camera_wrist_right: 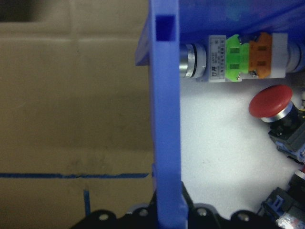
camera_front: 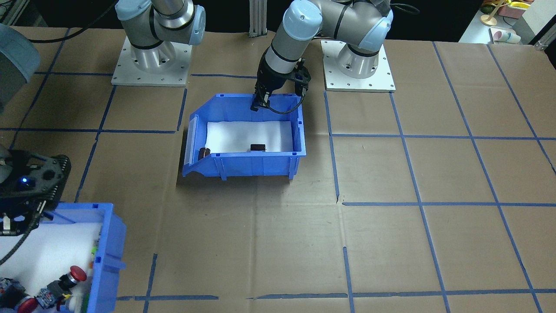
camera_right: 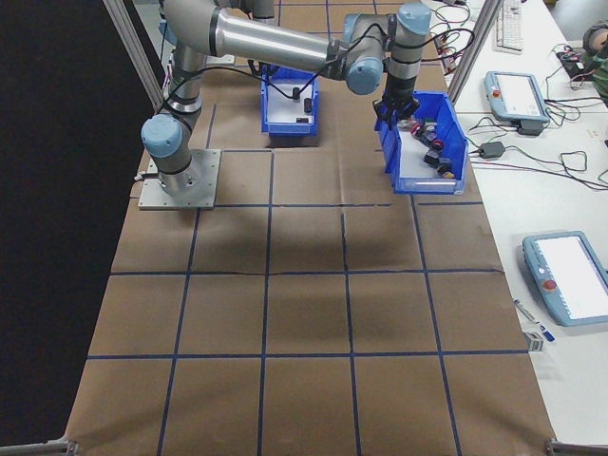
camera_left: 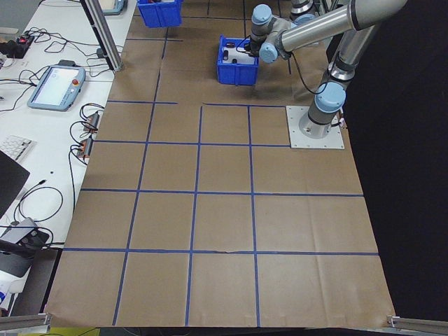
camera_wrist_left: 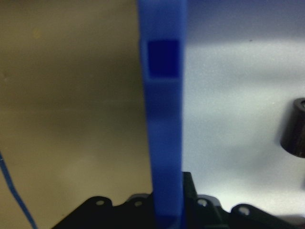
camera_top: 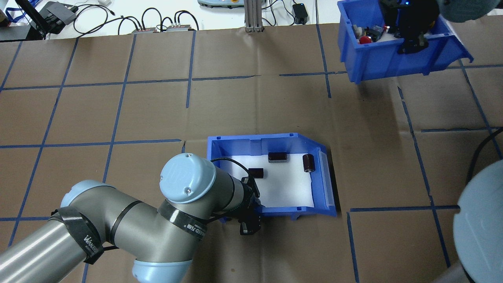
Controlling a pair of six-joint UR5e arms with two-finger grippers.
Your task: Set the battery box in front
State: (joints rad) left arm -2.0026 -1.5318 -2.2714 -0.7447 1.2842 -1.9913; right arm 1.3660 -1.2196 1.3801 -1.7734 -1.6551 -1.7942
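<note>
Near the middle of the brown paper-covered table (camera_front: pixel 391 243), gridded with blue tape, sits the battery box (camera_front: pixel 243 165), its white foam liner (camera_front: pixel 247 134) carrying dark battery pieces. My left gripper (camera_front: pixel 259 104) is clamped on its near wall, one finger each side; bare paper lies all round it. My right gripper (camera_top: pixel 410 45) pinches the wall of the switch bin (camera_top: pixel 393 59) at the far edge, beside a red push-button (camera_wrist_right: pixel 269 102). White lettering marks my arm strap (camera_top: pixel 84 239).
</note>
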